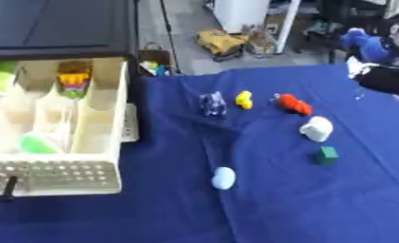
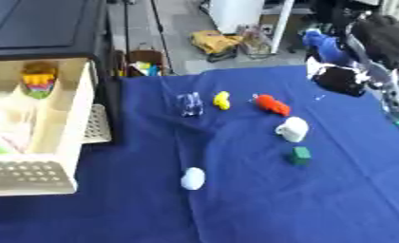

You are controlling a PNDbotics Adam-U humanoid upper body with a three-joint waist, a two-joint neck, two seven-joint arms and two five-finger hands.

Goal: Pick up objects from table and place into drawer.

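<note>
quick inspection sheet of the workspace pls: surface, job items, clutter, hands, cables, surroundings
Surface: blue cloth over the table, creased.
Job's things: on the cloth lie a blue-and-white patterned piece, a yellow toy, a red toy, a white object, a green cube and a pale blue oval, all apart. The open drawer at left has dividers; it holds a multicoloured toy at the back and a green item nearer the front.
Clutter: nothing seen on the cloth.
Hands: right hand at the cloth's far right edge, fingers unclear; left hand not seen.
Cables: nothing seen.
Surroundings: floor behind with a yellow bundle.
</note>
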